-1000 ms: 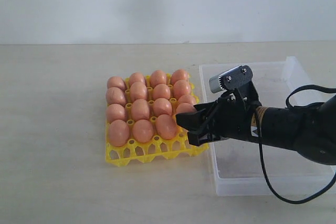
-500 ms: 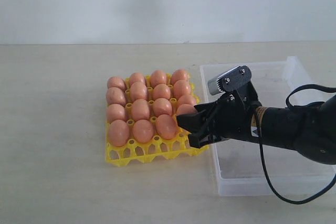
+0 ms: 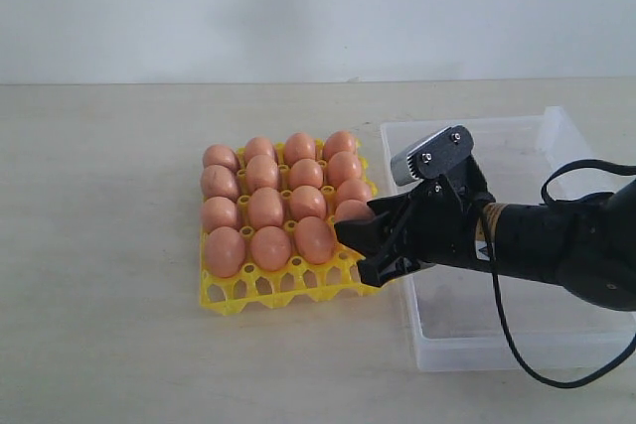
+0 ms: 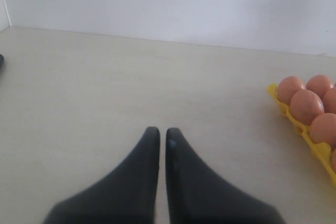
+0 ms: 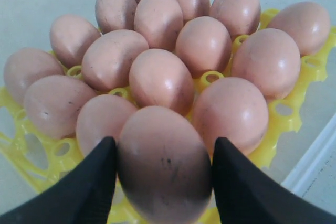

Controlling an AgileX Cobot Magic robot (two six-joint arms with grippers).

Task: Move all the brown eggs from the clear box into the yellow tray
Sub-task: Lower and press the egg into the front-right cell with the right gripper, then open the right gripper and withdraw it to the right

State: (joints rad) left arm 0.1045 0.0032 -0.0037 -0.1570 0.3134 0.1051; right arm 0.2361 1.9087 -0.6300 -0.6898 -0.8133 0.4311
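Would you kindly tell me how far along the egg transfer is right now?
Nearly done. Fifteen brown eggs sit in the yellow tray. The right gripper holds the sixteenth egg at a free cup; seating and releasing it is left. The clear box shows no eggs, though the arm hides part of it.

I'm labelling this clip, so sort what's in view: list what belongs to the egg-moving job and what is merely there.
Belongs to the job:
- brown eggs seated in the yellow tray
- one brown egg gripped by the right gripper
- clear box

Merely there:
- table
- left gripper, shut on nothing, over bare table
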